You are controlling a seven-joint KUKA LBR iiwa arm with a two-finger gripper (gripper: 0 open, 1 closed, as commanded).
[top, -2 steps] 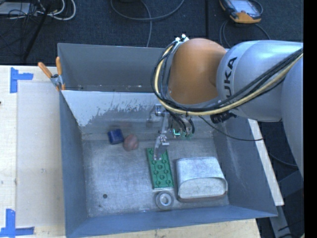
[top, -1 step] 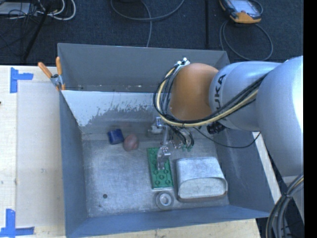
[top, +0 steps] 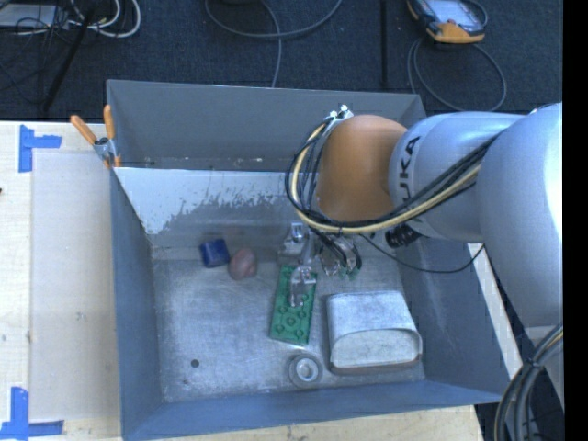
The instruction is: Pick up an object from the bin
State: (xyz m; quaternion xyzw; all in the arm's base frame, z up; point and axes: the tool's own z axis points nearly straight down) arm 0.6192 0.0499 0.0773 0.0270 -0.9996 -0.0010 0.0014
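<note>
My gripper (top: 300, 281) hangs low in the middle of the bin, just under the arm's orange cover. It is right over the upper end of a flat green studded plate (top: 291, 320), which lies lengthwise and slightly tilted on the floor. I cannot tell whether it touches the plate. A grey rectangular pad (top: 370, 331) lies just to the plate's right. A small grey ring (top: 304, 368) rests below the plate, near the front wall.
A pinkish-brown rounded lump (top: 243, 264) and a small blue block (top: 214, 252) lie left of the gripper, towards the back. The arm and its cables cover the bin's right rear part.
</note>
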